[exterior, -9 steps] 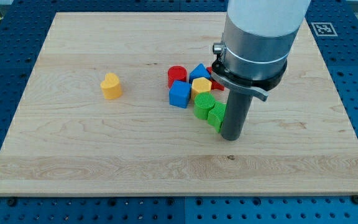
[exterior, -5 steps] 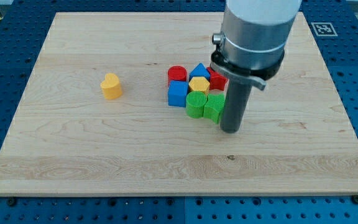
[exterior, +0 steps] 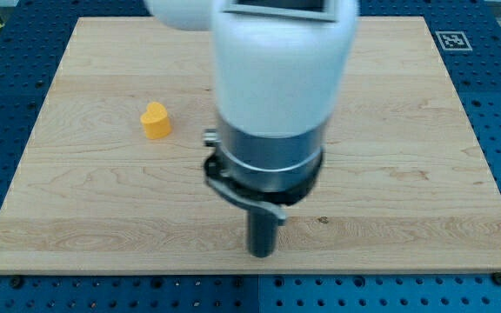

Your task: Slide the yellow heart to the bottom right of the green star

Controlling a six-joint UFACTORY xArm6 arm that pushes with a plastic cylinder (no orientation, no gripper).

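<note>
Tip position: my tip [exterior: 262,255] rests on the table [exterior: 424,200] close to its bottom edge, slightly right of that edge's midpoint. I carry no pincer; my arm ends in a straight dark rod [exterior: 262,233], so there are no jaws to set wide or narrow, and nothing is held. My wide white and grey arm body stands directly above the rod and covers the middle of the table from the top edge downward. Any blocks behind it are hidden, so I cannot tell where the green star lies. Yellow heart [exterior: 156,120]: it sits upright in the left half of the table, nearer the top edge than the bottom, well apart from my tip, up and toward the left edge.
</note>
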